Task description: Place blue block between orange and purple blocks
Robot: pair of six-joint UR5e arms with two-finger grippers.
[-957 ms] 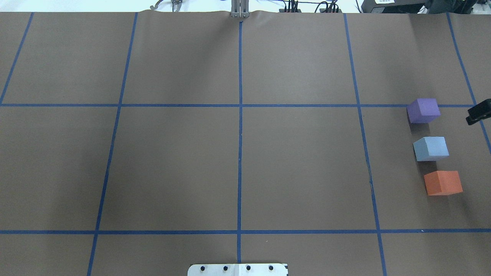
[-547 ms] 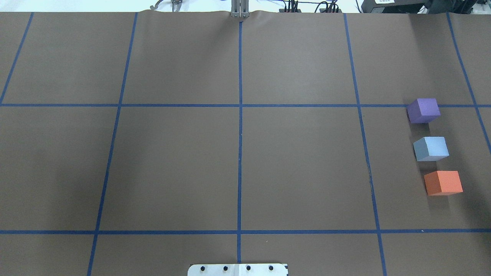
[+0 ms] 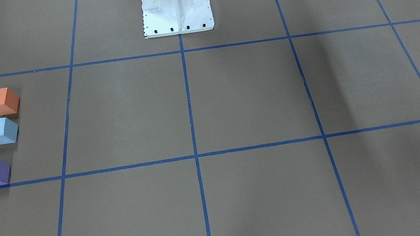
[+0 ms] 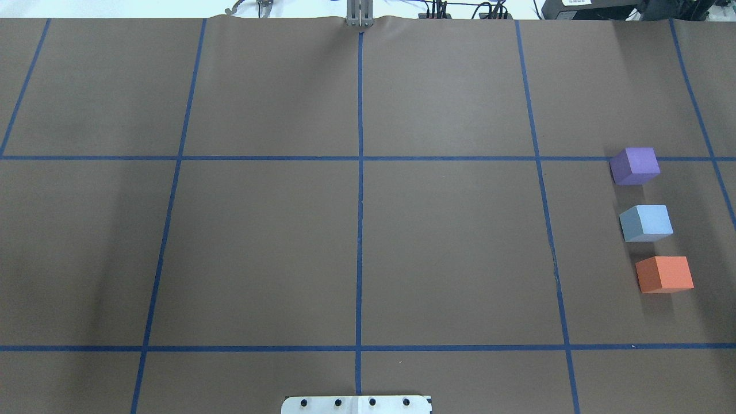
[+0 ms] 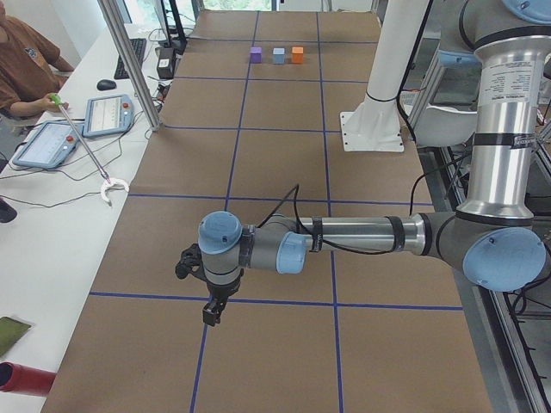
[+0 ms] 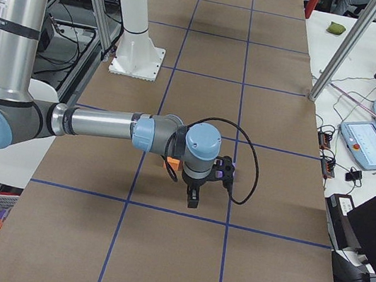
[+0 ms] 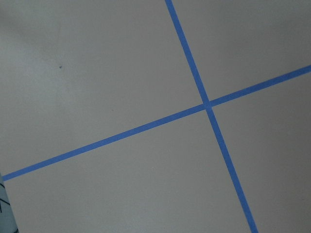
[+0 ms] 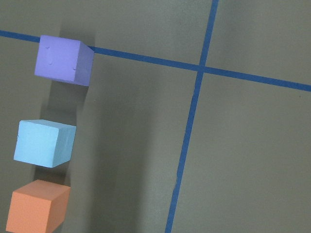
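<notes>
The purple block (image 4: 635, 165), light blue block (image 4: 646, 222) and orange block (image 4: 664, 274) stand in a line at the table's right side, blue in the middle, with small gaps between them. The right wrist view shows the same line: purple (image 8: 64, 59), blue (image 8: 43, 143), orange (image 8: 36, 206). My right gripper (image 6: 193, 199) shows only in the exterior right view, beside the blocks; I cannot tell if it is open. My left gripper (image 5: 212, 311) shows only in the exterior left view, far from the blocks over a tape crossing; I cannot tell its state.
The white robot base (image 3: 176, 6) stands at the table's near middle edge. Blue tape lines (image 4: 360, 172) grid the brown table. An operator (image 5: 21, 64) with a grabber stick, tablets (image 5: 108, 114) and a metal post (image 5: 129, 64) are beside the far long edge.
The dark tip of my right gripper, at the right edge of the overhead view a second ago, has left that view. The three blocks have not moved.
</notes>
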